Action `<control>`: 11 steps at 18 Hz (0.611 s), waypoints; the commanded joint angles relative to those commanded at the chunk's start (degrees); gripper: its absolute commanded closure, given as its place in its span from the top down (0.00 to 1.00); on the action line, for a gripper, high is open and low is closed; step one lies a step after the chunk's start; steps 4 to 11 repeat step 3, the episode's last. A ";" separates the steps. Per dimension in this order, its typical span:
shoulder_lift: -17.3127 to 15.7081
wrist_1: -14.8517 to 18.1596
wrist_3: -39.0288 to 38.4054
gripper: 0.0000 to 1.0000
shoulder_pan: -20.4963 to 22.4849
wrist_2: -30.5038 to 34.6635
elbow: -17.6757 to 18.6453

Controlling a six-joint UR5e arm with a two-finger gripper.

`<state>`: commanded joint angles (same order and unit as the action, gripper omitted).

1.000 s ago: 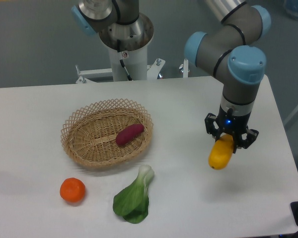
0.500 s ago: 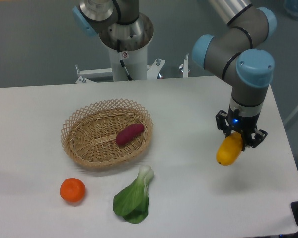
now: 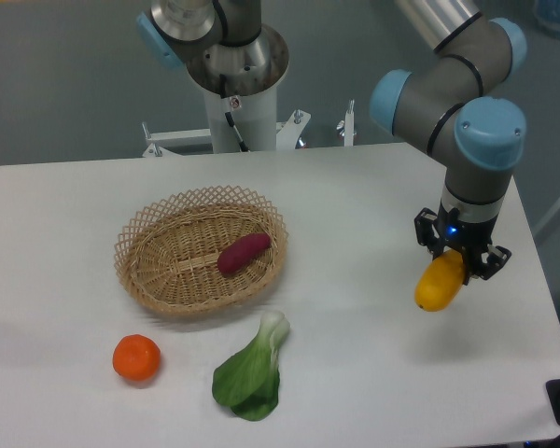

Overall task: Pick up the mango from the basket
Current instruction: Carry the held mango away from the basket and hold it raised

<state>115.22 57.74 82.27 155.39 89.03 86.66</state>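
The black two-finger gripper point(image 3: 459, 264) is being kept clamped on the one smooth oblong yellow-orange mango point(image 3: 439, 283), which is being held above the white table point(image 3: 373, 364), well apart from the single oval tan wicker basket point(image 3: 202, 250). One dark purple tuber point(image 3: 244, 253) is being cradled inside the basket. One round orange fruit point(image 3: 136, 357) and one leafy green bok choy point(image 3: 253, 370) are being left on the table beside it.

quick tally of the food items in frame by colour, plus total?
Yellow-orange: 1, the mango held in the hand
Orange: 1, the round fruit on the table
Purple: 1, the tuber in the basket
Green: 1, the leafy vegetable on the table
Total: 4
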 joint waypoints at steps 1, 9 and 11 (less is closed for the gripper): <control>-0.09 0.00 0.00 0.36 0.09 0.00 0.00; 0.00 0.00 0.00 0.36 0.09 0.00 -0.09; 0.00 0.00 0.00 0.36 0.09 0.00 -0.09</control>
